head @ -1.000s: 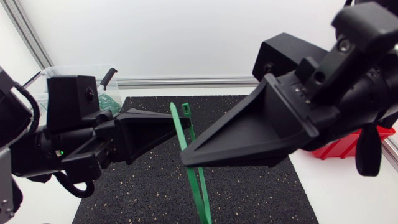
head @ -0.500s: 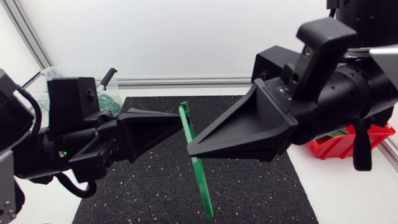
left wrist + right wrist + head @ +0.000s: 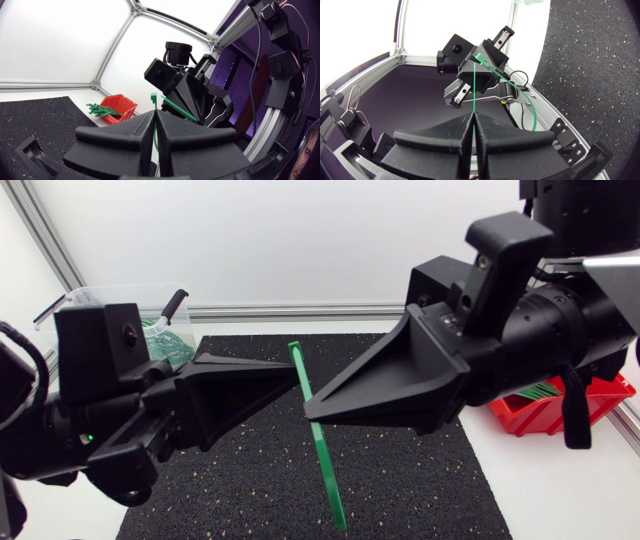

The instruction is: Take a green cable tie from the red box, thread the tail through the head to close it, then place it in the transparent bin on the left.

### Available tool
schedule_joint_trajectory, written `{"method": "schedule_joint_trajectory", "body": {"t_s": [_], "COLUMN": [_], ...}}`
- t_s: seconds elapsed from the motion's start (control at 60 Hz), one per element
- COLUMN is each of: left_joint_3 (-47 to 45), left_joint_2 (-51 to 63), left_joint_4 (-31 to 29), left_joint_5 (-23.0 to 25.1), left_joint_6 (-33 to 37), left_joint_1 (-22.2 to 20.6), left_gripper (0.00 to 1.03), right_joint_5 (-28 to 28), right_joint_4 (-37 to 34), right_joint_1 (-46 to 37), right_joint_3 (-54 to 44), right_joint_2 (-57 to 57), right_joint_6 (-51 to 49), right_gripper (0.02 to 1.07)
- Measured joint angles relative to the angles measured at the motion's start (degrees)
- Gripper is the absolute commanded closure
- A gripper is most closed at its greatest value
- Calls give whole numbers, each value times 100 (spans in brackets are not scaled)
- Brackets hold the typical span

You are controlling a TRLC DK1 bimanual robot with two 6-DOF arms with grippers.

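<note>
A green cable tie [image 3: 318,445] hangs nearly upright above the black mat [image 3: 410,480], head end up, the strap's bend dangling down. My left gripper [image 3: 297,376] comes in from the left and is shut on the tie just under its head. My right gripper [image 3: 308,412] is shut on the strap a little lower, from the right. In the left wrist view the tie's head [image 3: 153,97] pokes up past my shut fingertips [image 3: 150,122] and the strap runs on toward the right gripper ahead. In the right wrist view the strap [image 3: 474,90] rises from my shut right gripper [image 3: 473,116] to the left gripper [image 3: 481,62].
The red box [image 3: 560,408] with several green ties [image 3: 541,390] sits at the right edge of the table, half hidden by my right arm. The transparent bin [image 3: 105,298] stands at the back left and holds closed ties [image 3: 172,340].
The tie showed two strands near its top earlier and now shows one straight strand. My right gripper has rolled and sunk slightly; the left arm has shifted a little left.
</note>
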Motion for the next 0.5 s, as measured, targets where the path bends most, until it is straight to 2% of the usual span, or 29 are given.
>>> {"method": "schedule_joint_trajectory", "body": {"t_s": [0.5], "left_joint_3": [-31], "left_joint_2": [-44], "left_joint_4": [0], "left_joint_5": [-57], "left_joint_6": [109], "left_joint_1": [-46], "left_gripper": [99], "right_joint_5": [-11], "right_joint_4": [2], "right_joint_1": [-44], "right_joint_3": [-11], "right_joint_2": [68], "right_joint_6": [-2], "right_gripper": [101]}}
